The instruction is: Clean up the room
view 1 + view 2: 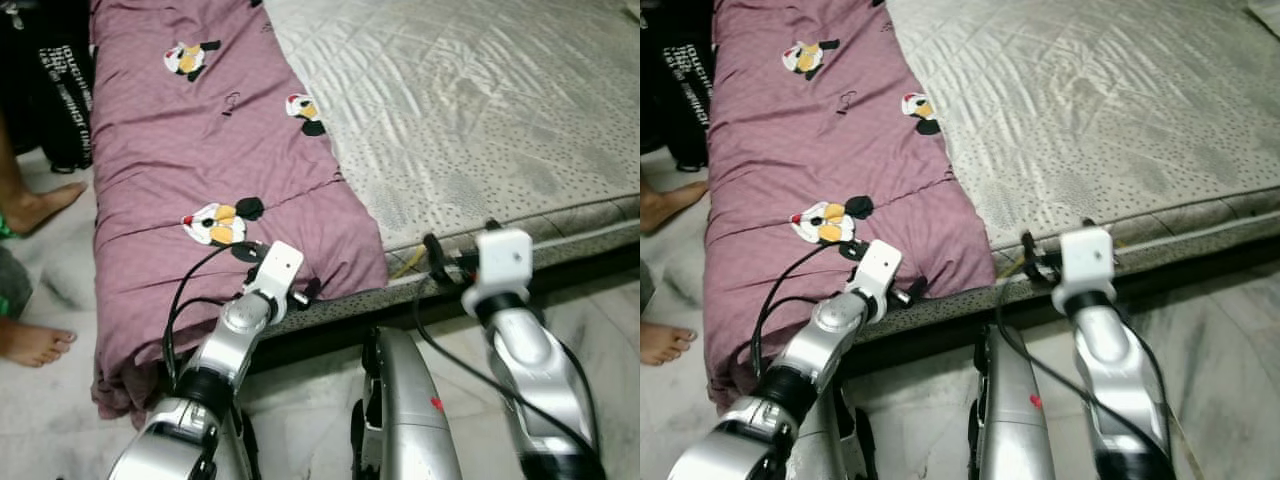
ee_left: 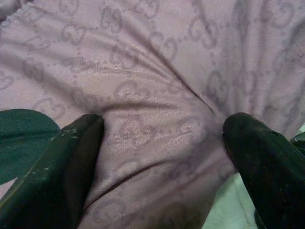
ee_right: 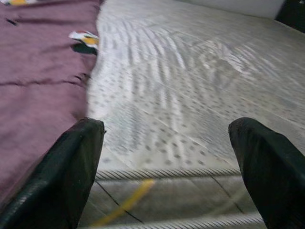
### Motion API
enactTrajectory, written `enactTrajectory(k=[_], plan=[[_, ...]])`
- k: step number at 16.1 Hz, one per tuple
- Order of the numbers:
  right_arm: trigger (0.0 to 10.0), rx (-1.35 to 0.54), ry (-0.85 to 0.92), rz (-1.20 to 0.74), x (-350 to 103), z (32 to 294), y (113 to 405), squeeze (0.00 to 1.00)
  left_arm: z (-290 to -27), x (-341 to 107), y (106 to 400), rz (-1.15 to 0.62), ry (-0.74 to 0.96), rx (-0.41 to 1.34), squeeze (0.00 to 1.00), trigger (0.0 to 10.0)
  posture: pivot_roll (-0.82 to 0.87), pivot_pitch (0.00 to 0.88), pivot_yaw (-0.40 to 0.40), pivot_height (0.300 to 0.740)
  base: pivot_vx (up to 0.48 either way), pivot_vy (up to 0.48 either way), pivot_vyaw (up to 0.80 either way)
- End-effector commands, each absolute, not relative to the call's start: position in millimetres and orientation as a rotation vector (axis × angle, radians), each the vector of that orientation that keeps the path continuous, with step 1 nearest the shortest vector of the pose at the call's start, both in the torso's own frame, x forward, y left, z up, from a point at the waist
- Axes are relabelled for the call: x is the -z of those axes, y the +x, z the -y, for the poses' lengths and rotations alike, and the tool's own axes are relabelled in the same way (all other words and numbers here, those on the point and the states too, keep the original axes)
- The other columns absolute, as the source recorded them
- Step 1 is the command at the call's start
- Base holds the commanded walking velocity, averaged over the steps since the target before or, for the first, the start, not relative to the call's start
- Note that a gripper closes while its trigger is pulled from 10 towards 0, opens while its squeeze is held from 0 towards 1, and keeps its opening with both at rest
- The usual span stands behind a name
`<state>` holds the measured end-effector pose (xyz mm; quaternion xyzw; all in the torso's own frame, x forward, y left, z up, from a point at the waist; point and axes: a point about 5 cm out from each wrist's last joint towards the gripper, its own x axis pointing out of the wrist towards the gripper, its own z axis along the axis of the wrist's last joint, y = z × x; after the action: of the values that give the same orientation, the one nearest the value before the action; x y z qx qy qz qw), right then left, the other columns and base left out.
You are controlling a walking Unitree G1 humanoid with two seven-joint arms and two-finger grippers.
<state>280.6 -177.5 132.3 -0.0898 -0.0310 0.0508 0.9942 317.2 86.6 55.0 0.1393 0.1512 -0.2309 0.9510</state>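
A mauve blanket (image 1: 200, 150) with cartoon patches lies along the left side of the bed and hangs over the front edge. To its right is the bare quilted mattress (image 1: 470, 110). My left gripper (image 1: 280, 275) is at the blanket's front edge. In the left wrist view it is open (image 2: 162, 129), with the mauve blanket (image 2: 152, 71) close up between the fingers. My right gripper (image 1: 462, 245) is open at the mattress's front edge. The right wrist view looks between its fingers (image 3: 167, 129) over the mattress (image 3: 181, 95), with the blanket (image 3: 38, 86) beside it.
A person's bare feet (image 1: 35, 205) (image 1: 30, 342) stand on the pale floor at the left. A black bag (image 1: 55, 80) sits at the far left by the bed. A yellow strip (image 1: 405, 262) shows at the mattress edge. The marble floor (image 1: 600, 310) runs along the bed's front.
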Motion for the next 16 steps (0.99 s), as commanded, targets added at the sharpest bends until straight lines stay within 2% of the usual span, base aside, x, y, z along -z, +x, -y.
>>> enactTrajectory(k=[1,3,5,6,7,8,10,11,14,16], plan=[[10.0,-0.125,-0.145,0.073,-132.2,168.5,287.9,0.0,-98.7,-67.3,314.5,-0.218,0.285,0.407,0.0,10.0,-0.06,0.145,-0.007,0.522,0.0,0.0,0.0],[10.0,-0.158,-0.11,0.079,-132.8,157.0,295.9,0.0,-119.7,-85.7,310.6,-0.106,0.289,0.289,0.0,10.0,-0.01,0.146,-0.005,0.522,0.0,0.0,0.0],[10.0,-0.232,-0.062,0.077,-132.2,135.2,306.6,0.0,-153.1,-111.8,288.6,0.028,0.215,0.115,0.0,10.0,0.04,0.146,-0.004,0.522,0.0,0.0,0.0],[10.0,-0.238,-0.054,0.074,-131.5,131.7,308.7,0.0,-159.5,-114.9,282.4,0.049,0.206,0.075,0.0,10.0,0.06,0.144,-0.008,0.522,0.0,0.0,0.0],[10.0,-0.266,-0.016,0.08,-132.0,119.2,315.9,0.0,-177.2,-119.7,252.8,0.113,0.203,-0.017,0.0,10.0,0.1,0.137,-0.018,0.522,0.0,0.0,0.0],[10.0,-0.285,0.0,0.085,-132.8,113.1,318.5,0.0,-183.5,-120.6,238.9,0.126,0.201,-0.047,0.0,10.0,0.1,0.137,-0.018,0.522,0.0,0.0,0.0],[10.0,-0.343,0.032,0.087,-134.2,101.0,321.2,0.0,-192.0,-112.9,218.4,0.073,0.136,-0.125,0.0,10.0,0.13,0.136,-0.03,0.522,0.0,0.0,0.0],[10.0,-0.442,0.069,0.025,-125.3,82.5,322.5,0.0,-196.5,-106.2,201.5,0.005,0.112,-0.2,0.0,10.0,0.17,0.137,-0.046,0.522,0.0,0.0,0.0],[10.0,-0.671,0.099,-0.104,-101.8,34.0,312.2,0.0,-194.0,-116.9,203.6,0.032,0.122,-0.208,0.0,10.0,0.18,0.135,-0.056,0.522,0.0,0.0,0.0],[10.0,-0.723,0.122,-0.131,-98.7,18.3,308.1,0.0,-189.8,-121.1,205.6,0.045,0.117,-0.193,0.0,10.0,0.19,0.136,-0.054,0.522,0.0,0.0,0.0]])
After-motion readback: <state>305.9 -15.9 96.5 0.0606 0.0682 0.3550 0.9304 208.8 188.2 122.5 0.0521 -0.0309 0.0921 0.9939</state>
